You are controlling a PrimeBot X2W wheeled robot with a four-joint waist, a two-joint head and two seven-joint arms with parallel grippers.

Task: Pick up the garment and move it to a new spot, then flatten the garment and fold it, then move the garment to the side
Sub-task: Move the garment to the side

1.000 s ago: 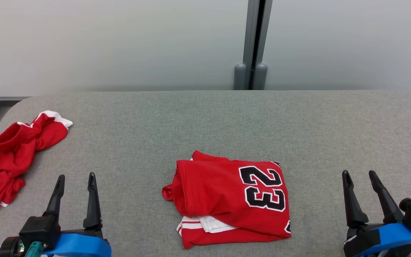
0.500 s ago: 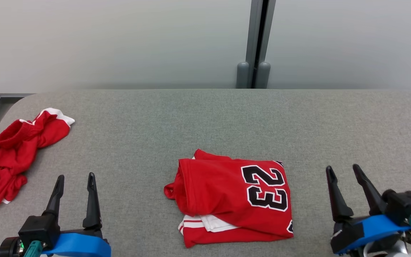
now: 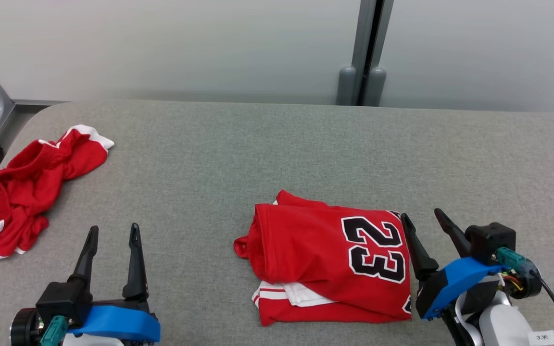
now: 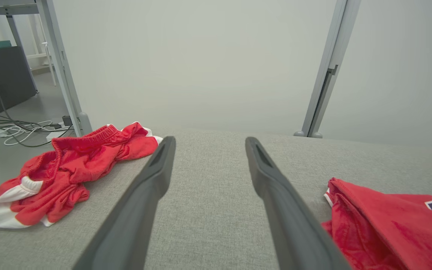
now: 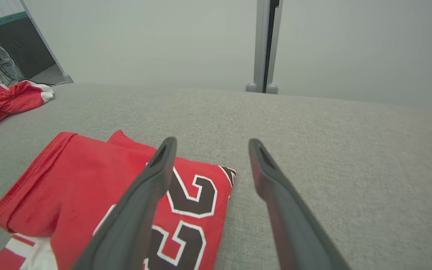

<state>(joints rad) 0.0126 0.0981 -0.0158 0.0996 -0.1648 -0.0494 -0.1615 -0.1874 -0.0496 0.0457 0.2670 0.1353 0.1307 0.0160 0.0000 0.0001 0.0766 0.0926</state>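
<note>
Pale wall panels [image 3: 161, 48] run across the top of the head view; below them the grey fabric worktop [image 3: 277, 154] spans the frame. At lower centre lies the garment [image 3: 315, 254] — a red jersey folded into a rough rectangle, the 23 facing up, white-striped trim poking out at its lower left. Crumpled red shorts [image 3: 31, 187] sit at the far left, well apart. At lower right the right gripper [image 3: 421, 215] is just beside the jersey's right edge, fingers spread and empty. At lower left the left gripper [image 3: 114, 228] is likewise spread, holding nothing. Folding looks done, so the sideways move seems in hand — next, pinch through all layers so the fold holds.
</note>
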